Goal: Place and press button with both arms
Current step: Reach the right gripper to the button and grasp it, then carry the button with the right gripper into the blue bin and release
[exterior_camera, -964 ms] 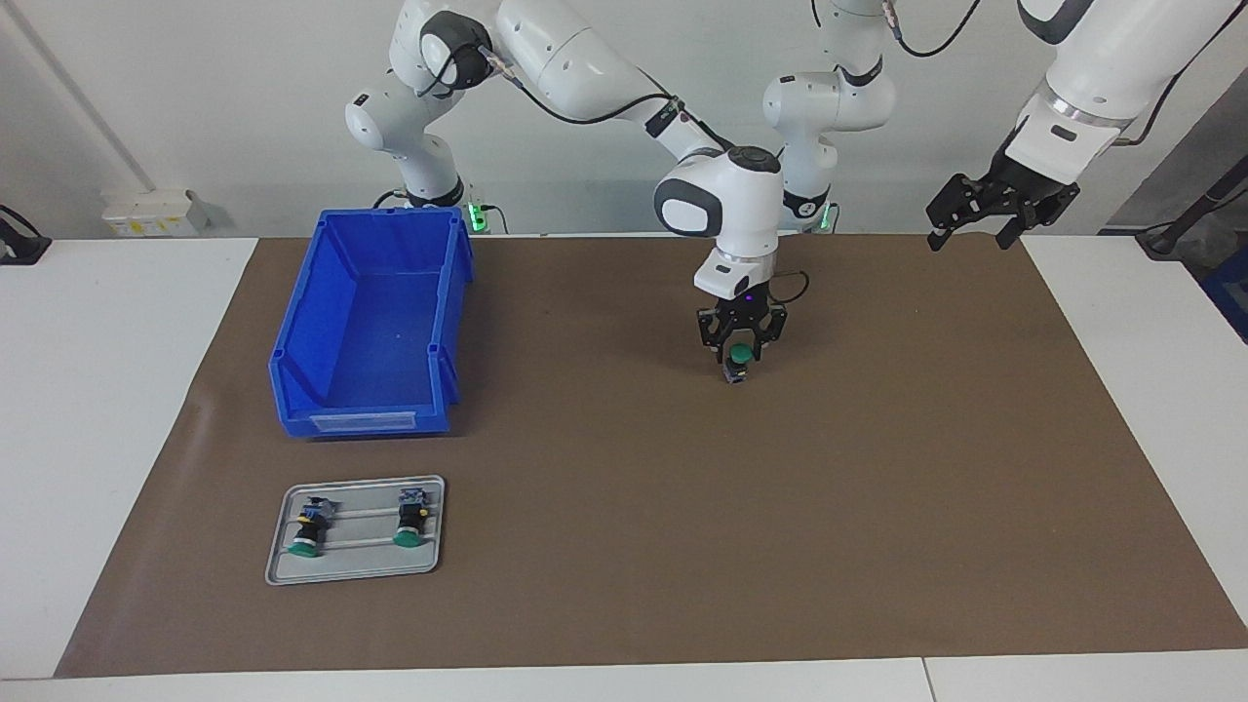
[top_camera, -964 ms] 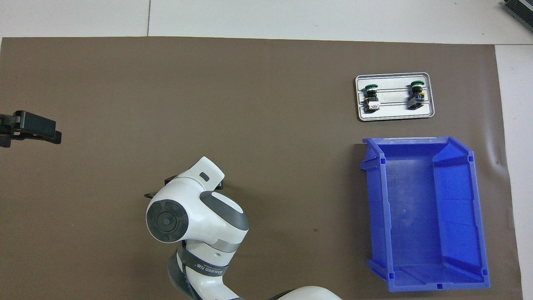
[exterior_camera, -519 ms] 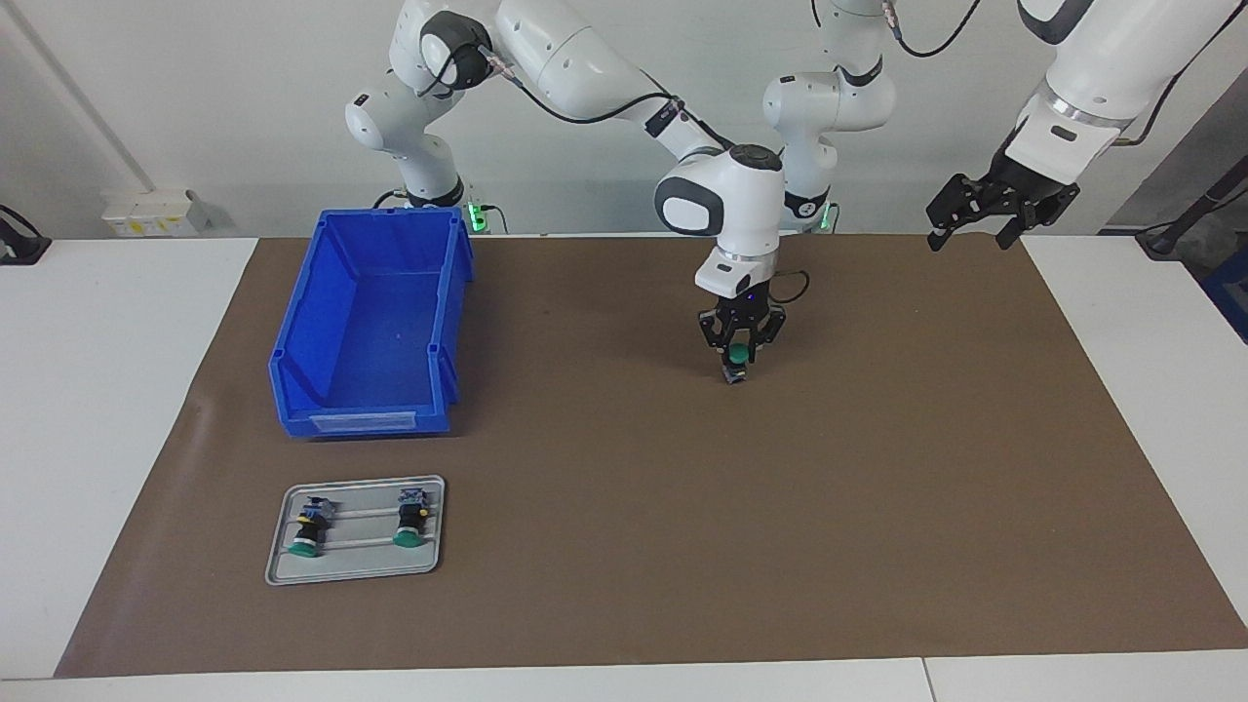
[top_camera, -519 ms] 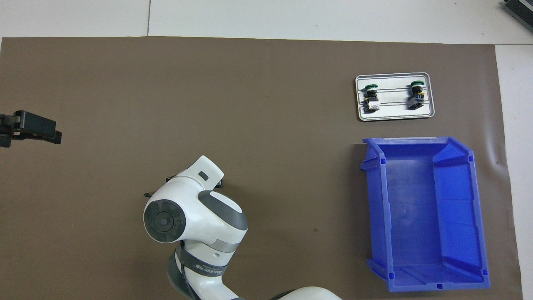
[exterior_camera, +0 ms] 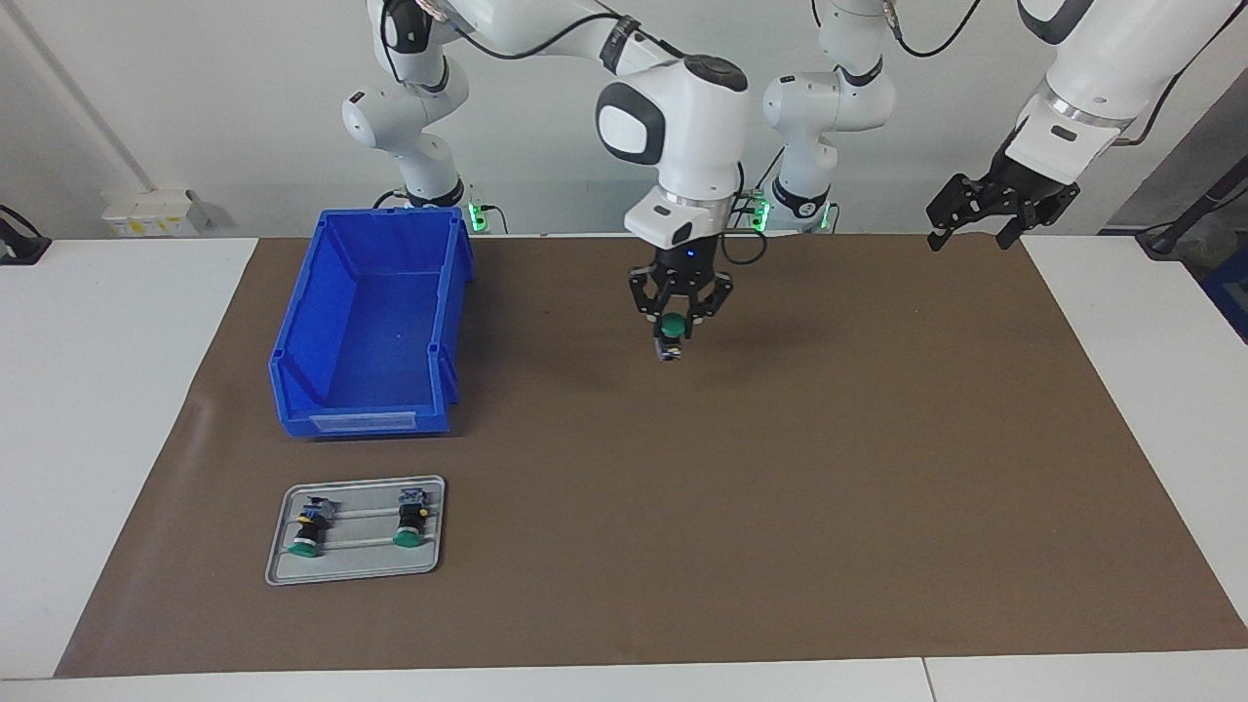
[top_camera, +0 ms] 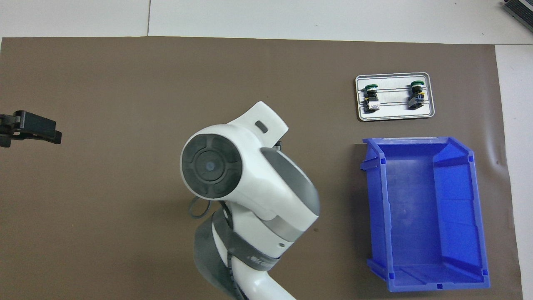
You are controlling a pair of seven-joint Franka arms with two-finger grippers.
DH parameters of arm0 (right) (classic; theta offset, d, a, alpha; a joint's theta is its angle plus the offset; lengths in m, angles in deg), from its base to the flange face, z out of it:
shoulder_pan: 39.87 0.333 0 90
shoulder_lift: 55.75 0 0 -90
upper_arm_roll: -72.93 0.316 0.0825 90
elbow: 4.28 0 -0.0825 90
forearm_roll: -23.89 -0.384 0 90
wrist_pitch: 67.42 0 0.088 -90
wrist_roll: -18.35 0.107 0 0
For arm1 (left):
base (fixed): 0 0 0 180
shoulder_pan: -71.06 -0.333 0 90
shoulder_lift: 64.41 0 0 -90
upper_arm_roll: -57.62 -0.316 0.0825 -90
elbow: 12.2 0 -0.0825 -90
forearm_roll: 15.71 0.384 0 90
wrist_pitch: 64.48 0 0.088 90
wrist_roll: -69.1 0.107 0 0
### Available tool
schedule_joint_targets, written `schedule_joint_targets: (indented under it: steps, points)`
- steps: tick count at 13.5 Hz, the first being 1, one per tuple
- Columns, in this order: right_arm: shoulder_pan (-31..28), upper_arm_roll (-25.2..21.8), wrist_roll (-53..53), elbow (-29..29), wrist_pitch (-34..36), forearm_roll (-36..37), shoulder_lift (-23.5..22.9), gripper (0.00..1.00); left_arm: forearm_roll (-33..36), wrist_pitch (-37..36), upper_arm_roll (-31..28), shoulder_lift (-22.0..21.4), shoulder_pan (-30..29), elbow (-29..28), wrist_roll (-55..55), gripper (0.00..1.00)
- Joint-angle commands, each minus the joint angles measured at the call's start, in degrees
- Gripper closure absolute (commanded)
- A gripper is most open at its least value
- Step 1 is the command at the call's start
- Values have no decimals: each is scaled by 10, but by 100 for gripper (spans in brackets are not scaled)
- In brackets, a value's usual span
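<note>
I'm carrying the green push-button (exterior_camera: 670,327) pinched tight in my right gripper (exterior_camera: 675,336), up over mid-mat, bin at nine o'clock. Left gripper (exterior_camera: 978,237) is waiting wide open. Placing and pressing remain.

Brown mat (exterior_camera: 780,507) covers most of the white tabletop (exterior_camera: 97,409). Blue bin (exterior_camera: 370,322), open-topped, at mid-left of the facing frame. Below it, lower left, a grey tray (exterior_camera: 356,565) apart from the bin.

2 white arms (exterior_camera: 682,107), black cables, black grippers.
</note>
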Motion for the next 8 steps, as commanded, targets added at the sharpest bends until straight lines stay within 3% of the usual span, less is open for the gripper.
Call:
schedule_joint_targets:
  steps: [1,4,6,8]
  points:
    - [-86,9,-109,-122,8,1,119,100,10,-2,4,-10,-4,-11,-4,0]
    - [-209,9,-285,-227,7,-1,220,100,10,-2,4,-10,-4,-11,-5,0]
    - [-272,9,-349,-268,-1,-3,240,100,10,-2,4,-10,-4,-11,-4,0]
    - [-320,7,-394,-345,-69,-15,271,100,10,-2,4,-10,-4,-11,-4,0]
